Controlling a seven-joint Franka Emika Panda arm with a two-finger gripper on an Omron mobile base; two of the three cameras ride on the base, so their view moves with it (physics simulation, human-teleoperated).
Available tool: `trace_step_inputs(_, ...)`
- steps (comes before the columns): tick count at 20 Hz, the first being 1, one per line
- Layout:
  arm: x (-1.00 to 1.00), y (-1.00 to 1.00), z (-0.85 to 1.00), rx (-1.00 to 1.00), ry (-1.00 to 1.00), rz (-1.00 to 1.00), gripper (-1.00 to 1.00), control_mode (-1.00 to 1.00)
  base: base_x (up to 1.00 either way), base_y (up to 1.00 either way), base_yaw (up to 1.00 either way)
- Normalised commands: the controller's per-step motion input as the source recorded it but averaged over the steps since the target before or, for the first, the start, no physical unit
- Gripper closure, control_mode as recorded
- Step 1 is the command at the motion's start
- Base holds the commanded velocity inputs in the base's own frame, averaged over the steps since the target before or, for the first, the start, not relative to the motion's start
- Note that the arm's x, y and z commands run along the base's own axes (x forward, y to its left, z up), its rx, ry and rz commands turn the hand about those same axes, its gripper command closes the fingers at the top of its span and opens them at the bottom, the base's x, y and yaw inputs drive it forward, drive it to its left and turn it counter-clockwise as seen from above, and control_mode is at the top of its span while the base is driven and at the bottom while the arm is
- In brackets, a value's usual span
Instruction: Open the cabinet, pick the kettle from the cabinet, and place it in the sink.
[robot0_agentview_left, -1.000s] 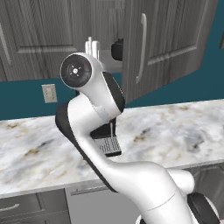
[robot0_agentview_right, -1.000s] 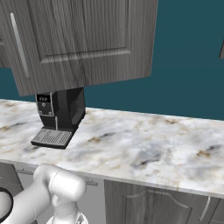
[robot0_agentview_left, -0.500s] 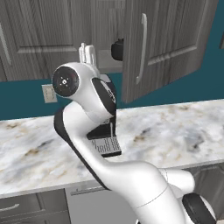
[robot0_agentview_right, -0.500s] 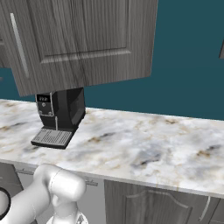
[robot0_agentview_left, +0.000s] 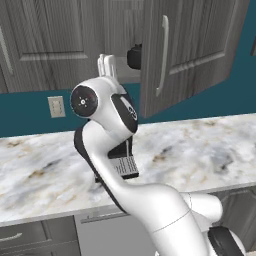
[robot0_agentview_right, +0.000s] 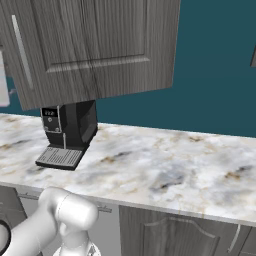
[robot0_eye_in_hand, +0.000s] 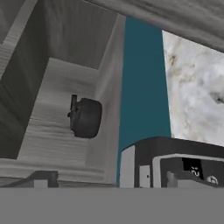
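Reaching with wide-spread gripper (robot0_agentview_left: 107, 64) toward kettle (robot0_eye_in_hand: 85, 117) sitting ahead inside cabinet (robot0_agentview_left: 195, 50); probably rigid, glossy, slippery; aiming for arched handle.

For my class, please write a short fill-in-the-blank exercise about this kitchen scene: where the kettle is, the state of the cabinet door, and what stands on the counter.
1. The black kettle sits on a shelf inside the ____.
2. The cabinet door with the silver bar handle stands ____.
3. The black appliance on the marble counter, below the cabinet, is a ____ machine.
4. The wall behind the counter is coloured ____.

Missing words: cabinet; open; coffee; teal
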Motion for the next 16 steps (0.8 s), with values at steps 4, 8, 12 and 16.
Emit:
trace_step_inputs(4,0.26,-0.02,0.0,0.0,0.0,-0.16,-1.0,-1.0,0.0,0.0,0.0)
trace_step_inputs(8,0.19,0.01,0.01,0.03,0.0,-0.19,-1.0,-1.0,0.0,0.0,0.0)
trace_step_inputs(12,0.07,0.01,0.0,0.08,0.0,-0.2,-1.0,-1.0,0.0,0.0,0.0)
trace_step_inputs(16,-0.01,-0.03,-0.01,0.13,-0.03,-0.15,-1.0,-1.0,0.0,0.0,0.0)
